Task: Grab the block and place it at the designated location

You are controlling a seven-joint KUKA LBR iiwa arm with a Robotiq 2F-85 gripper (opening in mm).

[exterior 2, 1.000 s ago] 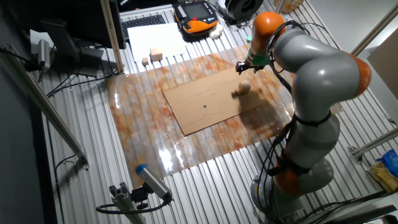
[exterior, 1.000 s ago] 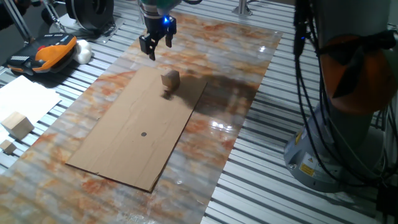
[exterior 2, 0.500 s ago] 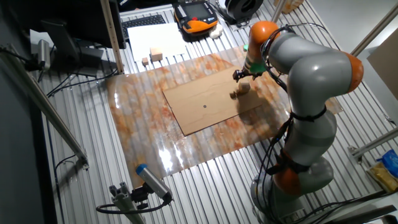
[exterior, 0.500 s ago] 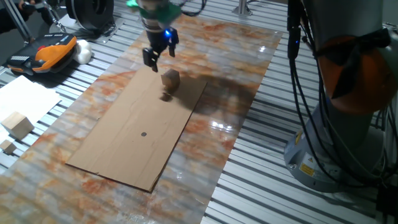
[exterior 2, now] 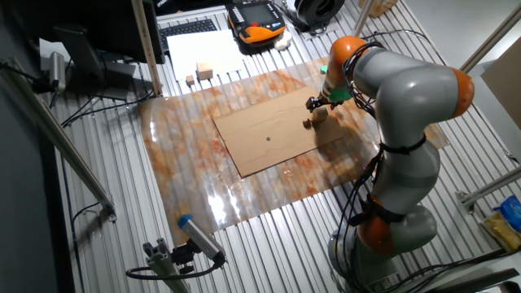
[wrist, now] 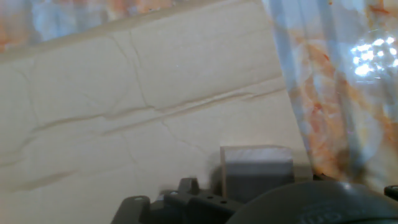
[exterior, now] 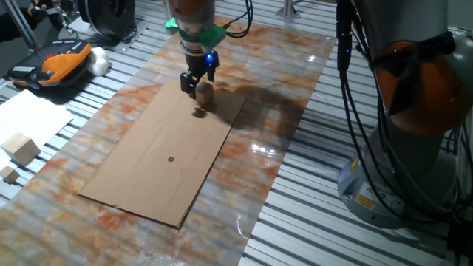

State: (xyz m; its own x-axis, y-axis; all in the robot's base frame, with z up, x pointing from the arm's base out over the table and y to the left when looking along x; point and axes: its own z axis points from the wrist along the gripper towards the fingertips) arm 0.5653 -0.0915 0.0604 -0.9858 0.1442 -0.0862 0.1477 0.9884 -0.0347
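- The arm's black two-finger gripper (exterior: 196,83) hung low over the far corner of the flat brown rectangular cardboard sheet (exterior: 148,177), its fingers pointing down with a gap between them, spread apart and holding nothing that I could see.
- The small light-tan wooden cube (exterior: 205,94) sat on the sheet right at the fingertips, just to their side in one fixed view; whether a finger touched it I could not tell.
- In the other fixed view the gripper (exterior 2: 314,104) stood just over the cube (exterior 2: 320,115), the two nearly overlapping.
- From the hand view the cube (wrist: 256,169) showed close below the dark body of the hand, resting upright on the creased cardboard (wrist: 124,124) near its edge.
- Well away from the fingers, toward the middle of the sheet, lay the small dark round dot (exterior: 171,159), also visible in the other fixed view (exterior 2: 268,138).
- The sheet lay on a glossy orange-and-grey marbled mat (exterior: 281,111).
- Far off past the mat's edge stood a larger pale wooden cube (exterior: 20,148) with a tiny wooden block (exterior: 8,174) beside it.
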